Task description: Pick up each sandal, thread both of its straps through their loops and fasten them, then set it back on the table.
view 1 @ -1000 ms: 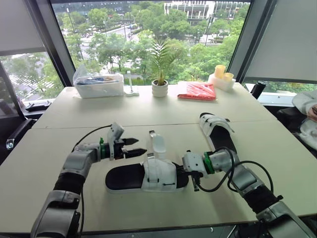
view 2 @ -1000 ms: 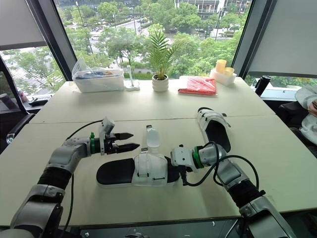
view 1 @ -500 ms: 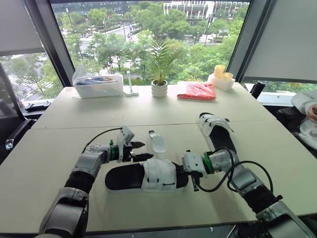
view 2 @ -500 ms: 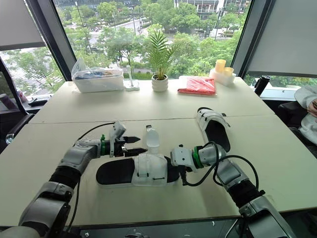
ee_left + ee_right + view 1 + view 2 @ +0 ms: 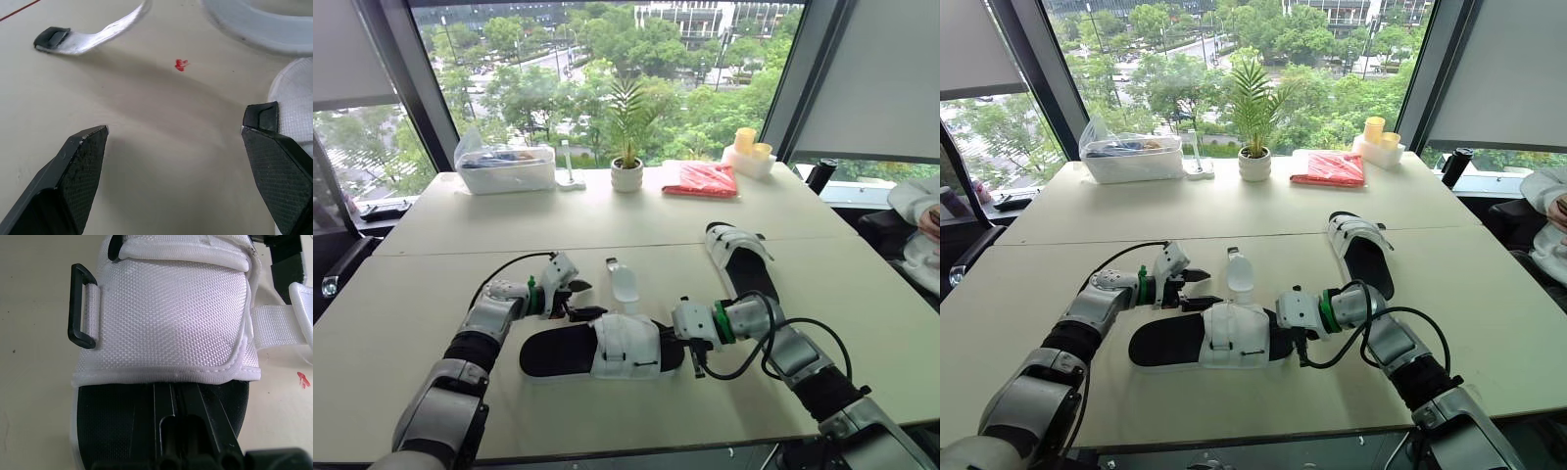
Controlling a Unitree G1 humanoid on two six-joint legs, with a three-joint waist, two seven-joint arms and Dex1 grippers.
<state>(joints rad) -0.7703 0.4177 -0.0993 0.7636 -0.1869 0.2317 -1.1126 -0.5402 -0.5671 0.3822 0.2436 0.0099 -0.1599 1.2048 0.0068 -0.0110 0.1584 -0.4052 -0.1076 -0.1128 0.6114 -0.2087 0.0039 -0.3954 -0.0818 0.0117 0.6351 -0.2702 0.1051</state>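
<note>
Two sandals are on the table (image 5: 607, 225). The near sandal (image 5: 597, 350) lies flat at near centre, lengthwise left to right. Its black footbed is bare at the left end and its white upper covers the right half. The second sandal (image 5: 740, 260) lies well apart, further back and to the right, heel toward you.

Your left gripper (image 5: 587, 300) hovers low over the table just behind the near sandal's left half. Its fingers (image 5: 80, 166) are spread wide apart with nothing between them. In the left wrist view one fingertip sits right beside the edge of the white upper; I can't tell whether they touch.

One loose strap (image 5: 625, 285) runs off the far side of the upper and lies on the table just right of that gripper. It ends in a black tip (image 5: 51, 35), and there's a small red mark (image 5: 181, 64) on the tabletop near it.

Your right gripper (image 5: 677, 336) is at the near sandal's right end. Its fingers (image 5: 164, 431) are together and lie on the black footbed, pointing at the upper's edge. I can't tell whether they pinch anything.

A black loop (image 5: 80, 306) stands out from the upper's side with nothing threaded through it.

Along the far edge, left to right, are a clear plastic box (image 5: 506, 168), a potted plant (image 5: 628, 174), a red packet (image 5: 703, 180) and yellow cups (image 5: 749, 145). A person's sleeve (image 5: 918, 208) is at the far right.
</note>
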